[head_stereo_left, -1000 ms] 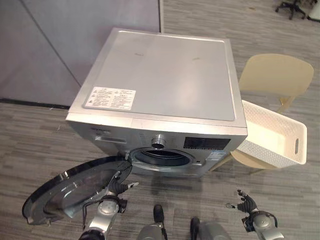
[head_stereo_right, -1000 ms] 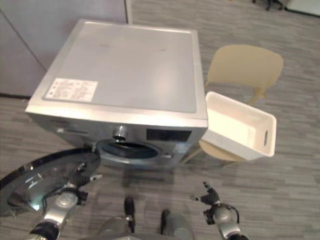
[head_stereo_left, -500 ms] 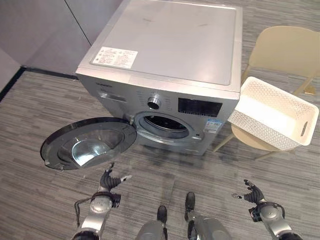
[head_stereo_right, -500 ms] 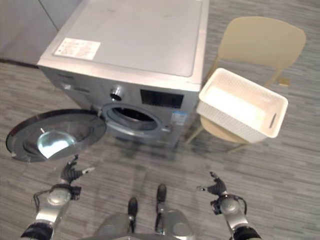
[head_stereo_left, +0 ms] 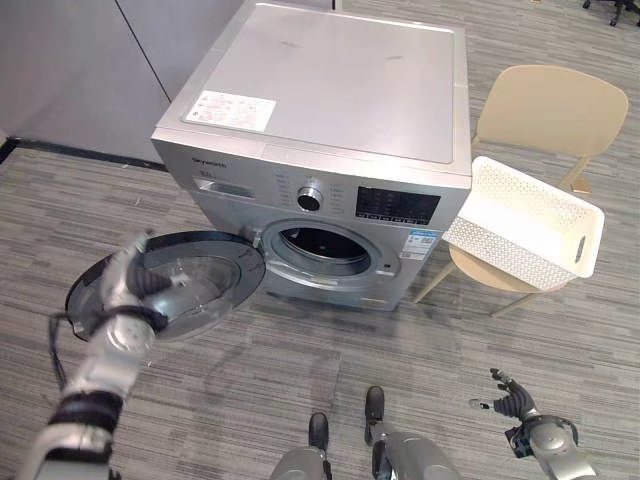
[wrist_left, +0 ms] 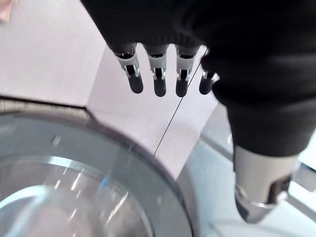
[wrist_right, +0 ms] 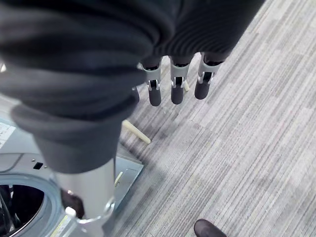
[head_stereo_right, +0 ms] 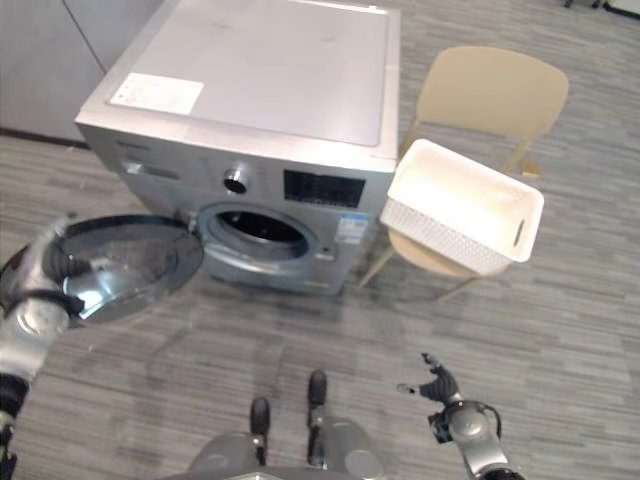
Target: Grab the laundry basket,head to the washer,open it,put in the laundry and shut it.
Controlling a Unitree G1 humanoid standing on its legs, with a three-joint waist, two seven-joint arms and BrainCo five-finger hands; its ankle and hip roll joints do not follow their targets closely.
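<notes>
Within the last second the left hand [head_stereo_left: 128, 283] rose from low by the floor to the rim of the open washer door [head_stereo_left: 190, 280], fingers relaxed — likely about to swing it shut — while the empty-looking laundry basket [head_stereo_left: 525, 228] sat on the beige chair [head_stereo_left: 555, 110], and the right hand [head_stereo_left: 510, 396] hung low, fingers spread.

An office-like test space rather than a home laundry room: a silver washer [head_stereo_left: 330, 150] stands free on grey wood-grain plank flooring [head_stereo_left: 560, 370], backed against plain grey partition panels [head_stereo_left: 70, 70] with a dark baseboard, no plumbing fixtures or cabinets around it. Its round door [head_stereo_left: 175, 285] hangs open. Beside it, a beige plastic chair [head_stereo_left: 555, 115] on wooden legs carries a white perforated basket [head_stereo_left: 525, 230], tilted on the seat. At the far edge of the floor, the wheeled base of an office chair [head_stereo_left: 610, 8] shows, pointing to a workplace or lab setting.
</notes>
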